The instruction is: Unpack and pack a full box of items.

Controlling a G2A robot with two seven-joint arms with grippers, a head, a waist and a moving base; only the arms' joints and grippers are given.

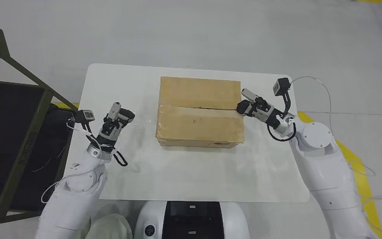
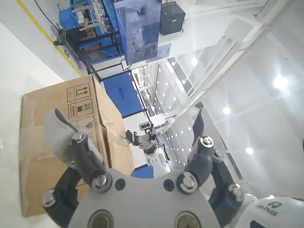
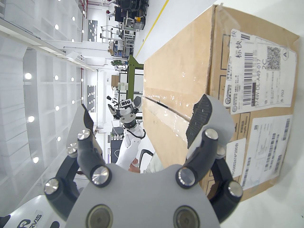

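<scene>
The left claw (image 2: 127,116) is spread wide with nothing between its fingers. It hangs above the surface (image 1: 179,173) off the left end of the cardboard box (image 1: 200,110), with a strip of bare surface between them. It points toward that end, which has printed handling marks (image 2: 79,102) on it.

The right claw (image 3: 144,106) is also wide open and empty. It sits at the box's right end, level with the top edge and close to the middle seam. One ribbed finger pad (image 3: 199,117) lies in front of the box's corner; whether it touches the cardboard cannot be told. White shipping labels (image 3: 261,72) cover this end.

The box lies in the middle of the white surface, somewhat toward the far edge. Its top flaps are shut and meet along a seam that runs lengthwise.

Around the surface is a pale grey floor (image 1: 179,30). A yellow line (image 1: 307,116) shows on it beside the right arm, and a dark green frame (image 1: 27,77) stands to the left. The room behind holds a large dark screen (image 2: 140,27), blue racks (image 2: 95,12) and a white ceiling with round lights.
</scene>
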